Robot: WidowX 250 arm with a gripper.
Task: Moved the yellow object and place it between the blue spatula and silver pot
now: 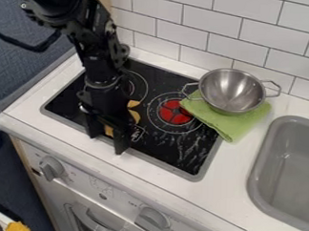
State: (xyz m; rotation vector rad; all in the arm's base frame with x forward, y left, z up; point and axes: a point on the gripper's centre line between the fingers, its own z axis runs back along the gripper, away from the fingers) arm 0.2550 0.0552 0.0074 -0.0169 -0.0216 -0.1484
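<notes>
Camera view | yellow object (135,116) is probably light and quite stiff, maybe slippery; better to take it by two opposite sides | colour is dull yellow-tan, full outline hidden | it lies on black cooktop (188,148), partly behind end effector (107,144), whose fingers stand apart; any contact, I cannot tell

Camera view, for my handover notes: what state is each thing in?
Claw: open, pointing down over the stove.
Yellow object: on the stove, partly hidden by the arm.
Silver pot: upright, on the green cloth.
Green cloth: spread under the pot.
Stove: pale streaks on top.
Control knobs: settings unclear.
</notes>
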